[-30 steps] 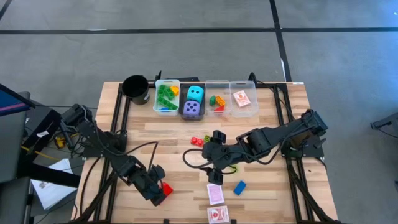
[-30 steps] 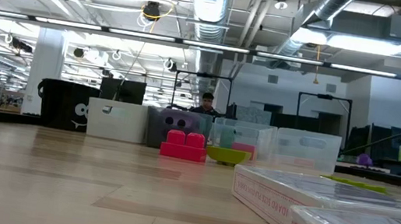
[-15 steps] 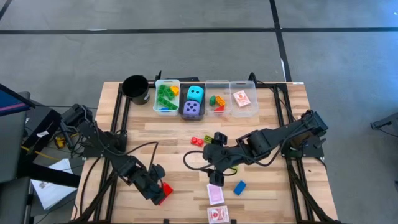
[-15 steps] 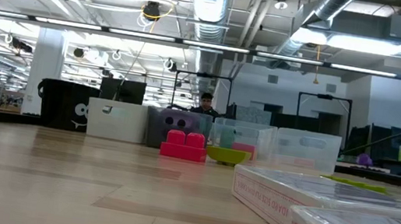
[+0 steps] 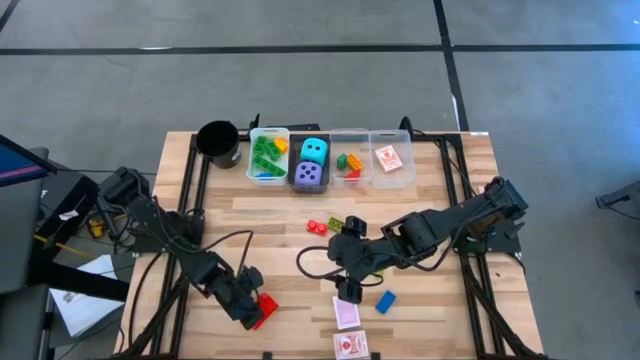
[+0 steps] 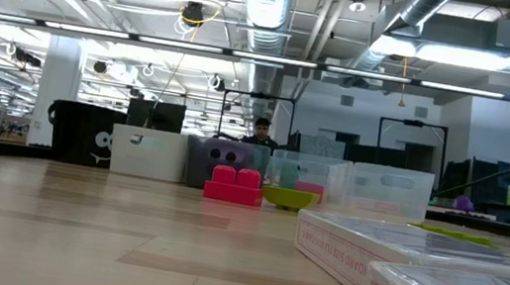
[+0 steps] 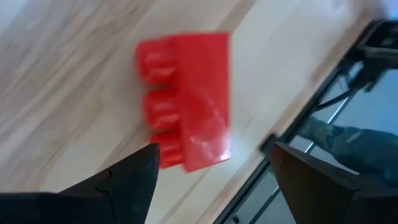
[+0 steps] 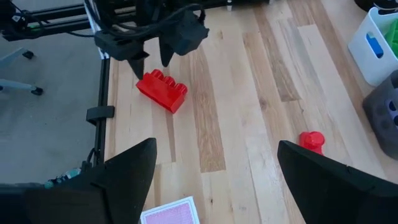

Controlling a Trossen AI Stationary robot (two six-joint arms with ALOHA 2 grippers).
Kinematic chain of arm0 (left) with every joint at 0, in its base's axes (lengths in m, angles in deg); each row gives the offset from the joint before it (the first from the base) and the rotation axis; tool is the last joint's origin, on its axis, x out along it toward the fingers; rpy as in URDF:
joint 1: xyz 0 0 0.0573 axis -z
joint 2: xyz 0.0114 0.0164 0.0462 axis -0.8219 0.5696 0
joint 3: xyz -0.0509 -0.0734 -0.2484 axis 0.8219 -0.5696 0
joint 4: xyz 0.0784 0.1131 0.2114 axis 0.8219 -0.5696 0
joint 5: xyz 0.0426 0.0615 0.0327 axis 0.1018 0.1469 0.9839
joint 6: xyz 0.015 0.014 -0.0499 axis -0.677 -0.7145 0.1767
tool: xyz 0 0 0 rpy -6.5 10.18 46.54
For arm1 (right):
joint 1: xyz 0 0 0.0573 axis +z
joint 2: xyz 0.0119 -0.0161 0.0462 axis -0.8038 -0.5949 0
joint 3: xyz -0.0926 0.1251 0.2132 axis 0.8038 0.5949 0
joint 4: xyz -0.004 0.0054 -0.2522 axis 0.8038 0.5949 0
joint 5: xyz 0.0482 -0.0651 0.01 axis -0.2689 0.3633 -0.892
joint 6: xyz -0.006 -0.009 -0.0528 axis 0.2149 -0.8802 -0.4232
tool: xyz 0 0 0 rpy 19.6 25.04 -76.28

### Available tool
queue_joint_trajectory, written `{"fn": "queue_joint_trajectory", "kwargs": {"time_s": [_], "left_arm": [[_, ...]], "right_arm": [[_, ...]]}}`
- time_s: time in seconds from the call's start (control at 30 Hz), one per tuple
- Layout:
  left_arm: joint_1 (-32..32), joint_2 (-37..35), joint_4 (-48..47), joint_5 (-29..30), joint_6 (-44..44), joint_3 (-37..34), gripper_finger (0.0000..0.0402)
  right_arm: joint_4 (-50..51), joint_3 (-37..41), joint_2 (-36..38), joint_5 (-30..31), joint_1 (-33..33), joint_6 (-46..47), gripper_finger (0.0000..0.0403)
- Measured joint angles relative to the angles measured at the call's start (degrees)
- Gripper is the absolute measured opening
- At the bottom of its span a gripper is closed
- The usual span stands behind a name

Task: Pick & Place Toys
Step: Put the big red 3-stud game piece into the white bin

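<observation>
Left gripper (image 5: 250, 303) open wide, empty, just above big red brick (image 5: 265, 305) near table (image 5: 280, 215) front edge, long axis diagonal, studs sideways. Right gripper (image 5: 348, 288) open too, holding nothing, over one pink card (image 5: 346, 314); second card (image 5: 350, 346), one blue brick (image 5: 385, 301) close by.

Two dark arms show in the high view, the left arm (image 5: 160, 232) in the lower left of the frame and the right arm (image 5: 450, 222) in the centre right, each built of chunky matt black segments joined by rounded housings. Black cables loop loosely beside both. The left gripper (image 7: 211, 171) ends in two black wedge-shaped fingers with smooth, flat faces; the right gripper (image 8: 217, 165) has the same broad, tapering black fingers, dull and unmarked.
</observation>
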Motion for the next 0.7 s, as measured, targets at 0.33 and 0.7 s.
{"fn": "queue_joint_trajectory", "kwargs": {"time_s": [0.33, 0.7], "left_arm": [[-0.37, 0.02, 3.51, -0.49, 2.52, -1.90, 0.0299], [-0.48, 5.98, 7.99, -0.78, 2.54, -1.88, 0.0300]], "right_arm": [[0.01, 0.00, 0.00, 0.17, 0.34, 0.02, 0.0328], [0.15, 0.00, 0.00, 0.18, 0.34, 0.63, 0.0328]]}}
